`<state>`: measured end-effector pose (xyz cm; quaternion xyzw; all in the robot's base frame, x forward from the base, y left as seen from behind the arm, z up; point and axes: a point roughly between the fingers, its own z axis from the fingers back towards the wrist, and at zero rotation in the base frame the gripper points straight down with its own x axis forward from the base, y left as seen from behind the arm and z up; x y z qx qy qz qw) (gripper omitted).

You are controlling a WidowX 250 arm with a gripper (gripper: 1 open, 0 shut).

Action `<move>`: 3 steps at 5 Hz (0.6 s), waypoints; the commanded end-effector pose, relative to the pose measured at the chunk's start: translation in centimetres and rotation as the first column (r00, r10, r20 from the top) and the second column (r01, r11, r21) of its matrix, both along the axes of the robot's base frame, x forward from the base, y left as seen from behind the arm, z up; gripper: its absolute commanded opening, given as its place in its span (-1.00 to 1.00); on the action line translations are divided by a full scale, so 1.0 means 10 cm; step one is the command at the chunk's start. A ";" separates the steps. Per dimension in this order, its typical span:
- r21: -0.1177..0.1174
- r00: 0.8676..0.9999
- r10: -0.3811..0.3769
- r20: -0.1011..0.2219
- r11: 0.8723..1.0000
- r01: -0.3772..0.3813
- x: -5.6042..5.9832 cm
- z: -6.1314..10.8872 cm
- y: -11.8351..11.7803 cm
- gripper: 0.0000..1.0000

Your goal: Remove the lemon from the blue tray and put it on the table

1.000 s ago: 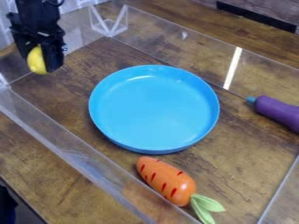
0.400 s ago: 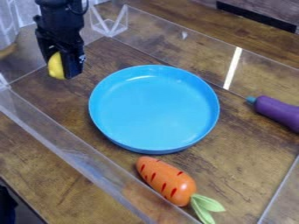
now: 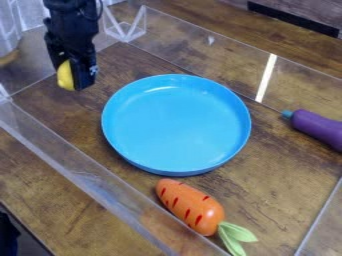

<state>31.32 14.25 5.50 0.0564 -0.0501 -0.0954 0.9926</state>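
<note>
Item: my gripper (image 3: 67,75), upper left of the scene, pointing down. Jaws pinched on the lemon (image 3: 63,74), which shows between the dark fingers.

Change noted: a second ago I held the lemon further toward the left edge, beside the clear wall; now I have carried it a little to the right and nearer the blue tray (image 3: 177,122). Over the last fraction of a second the shift is barely visible.

Meaning for the task: the lemon is already out of the tray, which lies bare. It sits over the table (image 3: 80,140) just off the tray's upper-left rim, low, though I cannot tell whether it touches the wood. What remains, I judge, is setting it down and letting go.

Item: lemon. Small, smooth, yellow, oval; only its left side is visible, the rest masked by my fingers.
</note>
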 end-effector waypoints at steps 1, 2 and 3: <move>0.044 0.996 -0.063 0.058 0.997 0.061 0.15 0.06 0.07 -1.00; 0.064 0.996 -0.075 0.053 0.995 0.072 0.14 0.11 0.21 -1.00; 0.085 0.993 -0.107 0.046 0.991 0.103 0.18 0.18 0.32 -1.00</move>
